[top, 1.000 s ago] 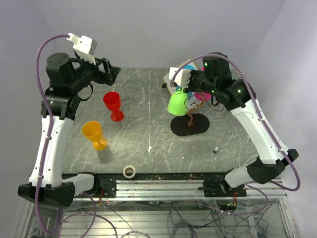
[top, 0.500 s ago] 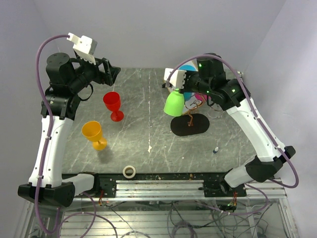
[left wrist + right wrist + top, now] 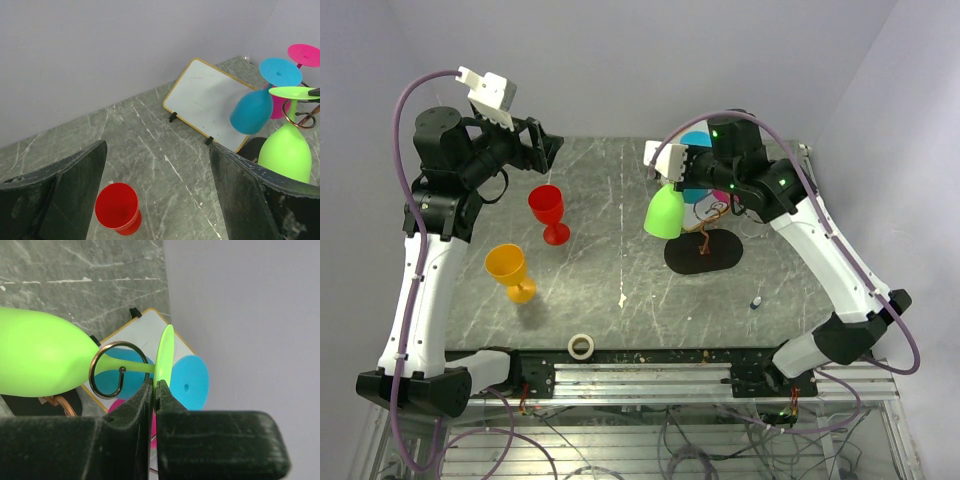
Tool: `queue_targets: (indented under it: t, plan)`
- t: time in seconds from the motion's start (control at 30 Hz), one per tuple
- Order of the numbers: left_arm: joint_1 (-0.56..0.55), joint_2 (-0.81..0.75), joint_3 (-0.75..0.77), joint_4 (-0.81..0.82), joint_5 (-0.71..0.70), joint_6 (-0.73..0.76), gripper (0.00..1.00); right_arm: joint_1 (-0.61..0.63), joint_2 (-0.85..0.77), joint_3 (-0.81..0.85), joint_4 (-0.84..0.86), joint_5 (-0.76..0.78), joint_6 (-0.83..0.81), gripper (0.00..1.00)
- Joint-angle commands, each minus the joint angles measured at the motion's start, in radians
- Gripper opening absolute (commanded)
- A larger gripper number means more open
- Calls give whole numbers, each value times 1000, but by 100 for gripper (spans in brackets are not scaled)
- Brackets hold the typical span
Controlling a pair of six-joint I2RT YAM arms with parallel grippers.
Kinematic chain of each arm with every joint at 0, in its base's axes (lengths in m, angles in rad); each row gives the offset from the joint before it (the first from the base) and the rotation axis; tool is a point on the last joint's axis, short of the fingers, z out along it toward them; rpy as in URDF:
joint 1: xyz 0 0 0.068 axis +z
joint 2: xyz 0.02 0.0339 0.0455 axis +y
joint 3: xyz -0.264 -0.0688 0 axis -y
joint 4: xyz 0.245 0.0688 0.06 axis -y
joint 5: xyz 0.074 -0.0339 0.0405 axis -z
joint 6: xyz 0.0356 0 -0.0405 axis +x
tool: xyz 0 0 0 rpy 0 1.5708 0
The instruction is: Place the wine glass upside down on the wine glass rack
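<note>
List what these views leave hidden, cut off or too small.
Top view: wine glass rack's scroll arms, mostly behind the right arm and green wine glass.
Right wrist view: that glass's bowl, cut by the left edge.
Left wrist view: pink glass, cut by the right edge.
Top view: small object by the rack, too small to identify.

Table top (image 3: pixel 620 190): dark grey stone-look slab with thin white veins and a dull sheen. Back wall (image 3: pixel 620 60): plain, pale lilac-grey, meeting the slab's far edge. Left side wall (image 3: pixel 350 150) and right side wall (image 3: pixel 910 120) are the same colour and close the space in. Near edge: slotted aluminium rail (image 3: pixel 640 378) running across. Below it, loose cables (image 3: pixel 670 445) hang in loops. White board (image 3: pixel 205 102) with a wooden rim, propped on small black feet near the far right corner. Light is even and diffuse; shadows on the slab are soft and short.
</note>
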State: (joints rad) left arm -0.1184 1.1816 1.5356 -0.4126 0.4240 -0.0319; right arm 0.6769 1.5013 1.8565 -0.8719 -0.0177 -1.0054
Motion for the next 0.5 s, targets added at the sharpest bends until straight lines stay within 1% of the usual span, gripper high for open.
queue_targets:
  t: [0.0, 0.47]
  plan:
    - [10, -16, -6, 13, 28, 10, 93, 10, 6, 37, 24, -68, 37, 0]
    - [10, -25, -14, 11, 31, 15, 93, 12, 17, 72, 14, -126, 65, 0]
